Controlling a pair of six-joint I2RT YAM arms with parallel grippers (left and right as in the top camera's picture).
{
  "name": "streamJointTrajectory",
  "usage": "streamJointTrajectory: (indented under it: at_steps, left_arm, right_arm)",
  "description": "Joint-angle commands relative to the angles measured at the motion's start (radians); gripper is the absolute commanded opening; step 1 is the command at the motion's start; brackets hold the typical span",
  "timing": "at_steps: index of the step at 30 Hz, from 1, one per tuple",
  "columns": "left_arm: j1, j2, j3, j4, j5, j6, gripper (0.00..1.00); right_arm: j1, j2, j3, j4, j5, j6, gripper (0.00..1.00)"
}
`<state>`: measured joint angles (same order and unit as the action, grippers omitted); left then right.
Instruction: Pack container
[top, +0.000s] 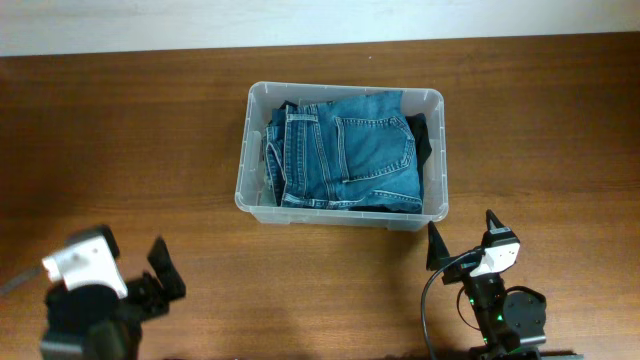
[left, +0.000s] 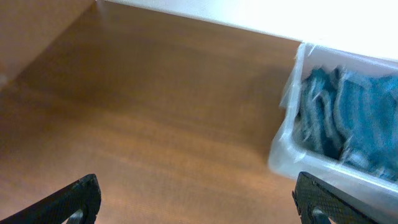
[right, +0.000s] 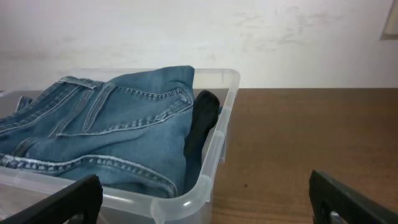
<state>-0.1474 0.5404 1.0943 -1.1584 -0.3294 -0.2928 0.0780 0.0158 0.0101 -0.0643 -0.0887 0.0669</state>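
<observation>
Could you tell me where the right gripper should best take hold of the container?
Probably by the rim of the container on its right short wall, near the front corner, from above, one finger inside and one outside. The wall there is thin and upright, and the jeans and black cloth seem to leave a little room.
</observation>
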Motion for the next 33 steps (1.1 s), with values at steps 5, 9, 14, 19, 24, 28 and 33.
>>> streamJointTrajectory:
  at_steps: [5, 9, 14, 19, 24, 28, 33]
  left_arm:
    - [0.007, -0.217, -0.346, 0.184, 0.046, -0.010, 0.99]
    - [0.007, -0.273, -0.517, 0.454, 0.139, -0.010, 0.99]
    - [0.007, -0.294, -0.674, 0.771, 0.212, -0.010, 0.99]
    - [0.007, -0.300, -0.799, 1.009, 0.241, -0.010, 0.99]
    - [0.007, -0.301, -0.885, 1.139, 0.286, -0.010, 0.99]
    - [0.007, -0.317, -0.927, 1.159, 0.285, -0.009, 0.99]
    - [0.007, -0.392, -0.991, 1.159, 0.285, -0.009, 0.99]
  right_arm:
    - [-0.008, -0.011, -0.005, -0.005, -0.013, -0.004, 0.98]
    - [-0.008, -0.011, -0.005, -0.005, -0.013, -0.004, 0.99]
    - [-0.008, -0.011, -0.005, -0.005, -0.013, -0.004, 0.98]
    - [-0.008, -0.011, -0.005, -0.005, -0.013, -0.004, 0.99]
    - [-0.008, -0.011, -0.005, -0.005, -0.013, -0.004, 0.98]
    - [-0.008, -0.011, -0.005, -0.005, -0.013, -0.004, 0.99]
    - [-0.008, -0.011, -0.005, -0.005, -0.013, -0.004, 0.99]
